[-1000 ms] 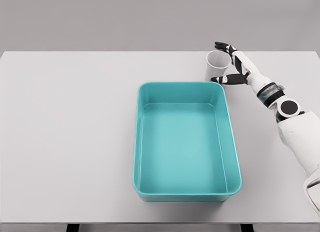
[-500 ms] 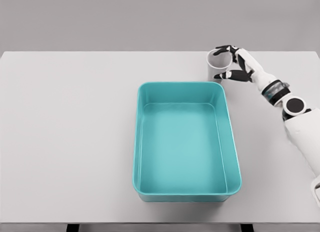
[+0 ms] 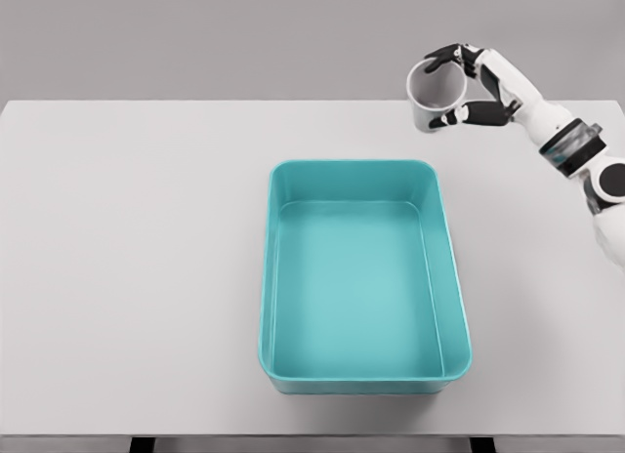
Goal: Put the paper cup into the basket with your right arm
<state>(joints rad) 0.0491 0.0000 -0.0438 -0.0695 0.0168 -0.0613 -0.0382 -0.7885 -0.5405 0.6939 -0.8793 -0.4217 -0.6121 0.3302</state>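
Observation:
A white paper cup (image 3: 433,92) hangs in the air above the table's far right part, tilted with its open mouth toward me and to the left. My right hand (image 3: 467,84) is shut on it from the right side, dark fingertips curled over the rim and thumb under the wall. The white right arm (image 3: 576,145) comes in from the right edge. A teal rectangular basket (image 3: 363,275) with nothing inside it sits on the table's middle, its far rim below and left of the cup. The left arm is out of view.
The white table (image 3: 137,267) reaches from edge to edge, with a grey wall behind it. Nothing else stands on it beside the basket.
My right hand closed around the cup, then lifted it off the table, up and slightly right. The cup now tilts instead of standing upright.

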